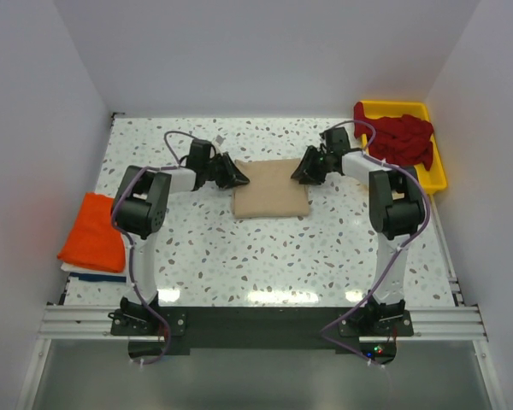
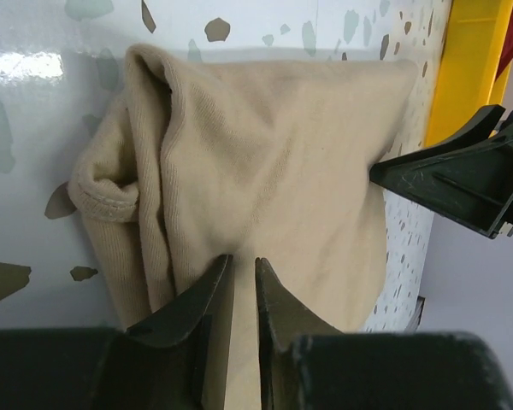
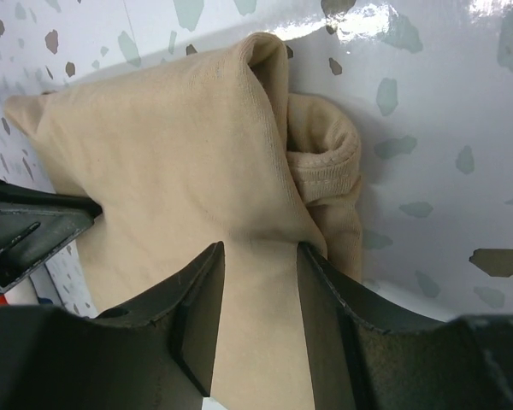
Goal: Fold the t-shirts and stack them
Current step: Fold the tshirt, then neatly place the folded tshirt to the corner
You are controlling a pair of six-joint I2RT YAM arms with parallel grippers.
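The beige t-shirt (image 1: pixel 271 190) lies folded into a rectangle in the middle of the table. My left gripper (image 1: pixel 237 177) is at its left edge, and the left wrist view shows the jaws nearly together with beige cloth (image 2: pixel 274 154) pinched between them. My right gripper (image 1: pixel 301 171) is at its right edge, its jaws wider apart and closed on a thicker band of the cloth (image 3: pixel 171 145). A folded orange t-shirt (image 1: pixel 94 232) lies at the table's left edge on a white and blue one (image 1: pixel 92 275). Dark red t-shirts (image 1: pixel 402 137) are heaped at the back right.
The dark red shirts lie in a yellow plastic tray (image 1: pixel 436 171) at the back right corner, which also shows in the left wrist view (image 2: pixel 466 60). White walls enclose the speckled table (image 1: pixel 265 256) on three sides.
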